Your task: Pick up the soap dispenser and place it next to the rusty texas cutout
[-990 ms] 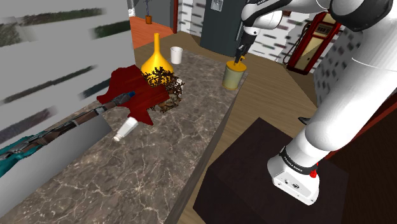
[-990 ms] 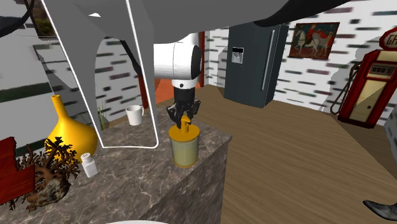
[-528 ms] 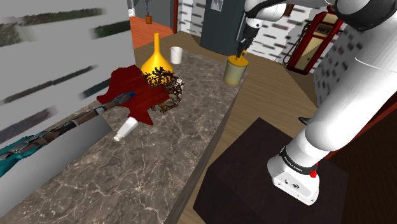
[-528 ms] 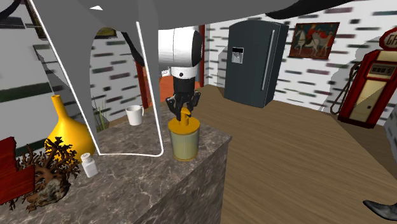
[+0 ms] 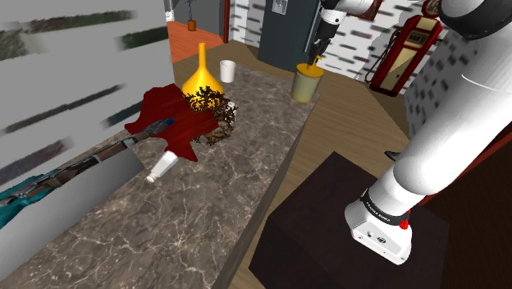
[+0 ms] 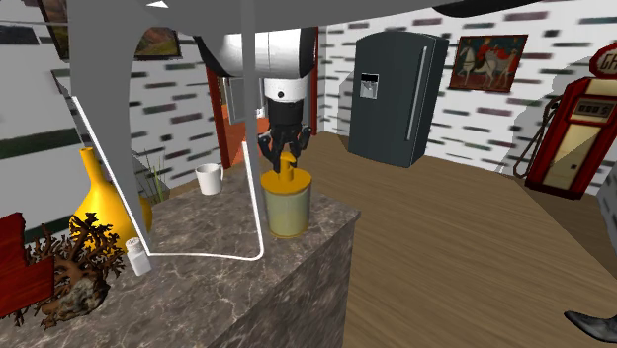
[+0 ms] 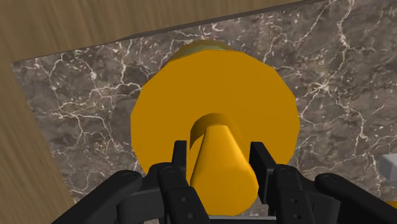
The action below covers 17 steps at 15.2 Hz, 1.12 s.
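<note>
In the shoulder view, the grey marble counter (image 5: 205, 189) runs away from the dark stand (image 5: 345, 222), and the soap dispenser (image 5: 305, 84), an olive-yellow pot with an orange pump top, is held upright above the counter's far corner on the edge facing the wooden floor. The black gripper (image 5: 312, 59) comes down onto it from above and grips the orange pump. The dark red Texas cutout (image 5: 168, 115) lies flat on the counter's middle, well apart from the dispenser, with a yellow vase (image 5: 202, 78) and a white cup (image 5: 227, 71) farther along the counter and a small white bottle (image 5: 162, 167) lying on its side at the counter's near side of the cutout. In the second exterior view, the gripper (image 6: 285, 158) hangs straight down over the counter (image 6: 227, 287) corner, its fingers closed around the pump of the dispenser (image 6: 286, 205); the dispenser's base is clear of the stone. The cup (image 6: 209, 179), the vase (image 6: 104, 208) and the cutout (image 6: 15, 262) sit along the counter away from that corner, and a dark fridge (image 6: 400, 94) stands on the floor beyond the counter. In the wrist view, the gripper (image 7: 219, 156) clamps the orange pump, one of the fingers (image 7: 180, 159) pressed to each side of it, and the dispenser's round top (image 7: 216, 108) sits over the counter (image 7: 76, 108) close to its corner.
</note>
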{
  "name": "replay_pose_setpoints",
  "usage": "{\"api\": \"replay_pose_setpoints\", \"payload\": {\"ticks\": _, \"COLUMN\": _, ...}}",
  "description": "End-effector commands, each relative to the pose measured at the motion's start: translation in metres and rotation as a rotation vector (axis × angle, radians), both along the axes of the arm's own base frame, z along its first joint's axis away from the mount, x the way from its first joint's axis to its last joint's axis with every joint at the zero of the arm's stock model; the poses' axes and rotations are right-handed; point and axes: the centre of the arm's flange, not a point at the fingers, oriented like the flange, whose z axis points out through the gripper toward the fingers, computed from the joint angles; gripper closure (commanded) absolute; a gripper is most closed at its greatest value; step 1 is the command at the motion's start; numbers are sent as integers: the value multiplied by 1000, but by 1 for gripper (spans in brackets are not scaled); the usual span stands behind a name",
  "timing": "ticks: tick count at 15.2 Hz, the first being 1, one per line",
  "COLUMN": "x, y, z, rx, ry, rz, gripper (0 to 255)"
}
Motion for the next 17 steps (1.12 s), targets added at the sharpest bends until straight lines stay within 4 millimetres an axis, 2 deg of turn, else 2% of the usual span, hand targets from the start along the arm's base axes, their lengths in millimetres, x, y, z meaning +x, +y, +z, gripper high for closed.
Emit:
{"api": "replay_pose_setpoints", "payload": {"ticks": 1, "x": 0, "y": 1, "z": 11, "rx": 0, "ry": 0, "rz": 0, "gripper": 255}}
{"api": "replay_pose_setpoints", "payload": {"ticks": 17, "x": 0, "y": 1, "z": 96, "rx": 0, "ry": 0, "rz": 0, "gripper": 255}}
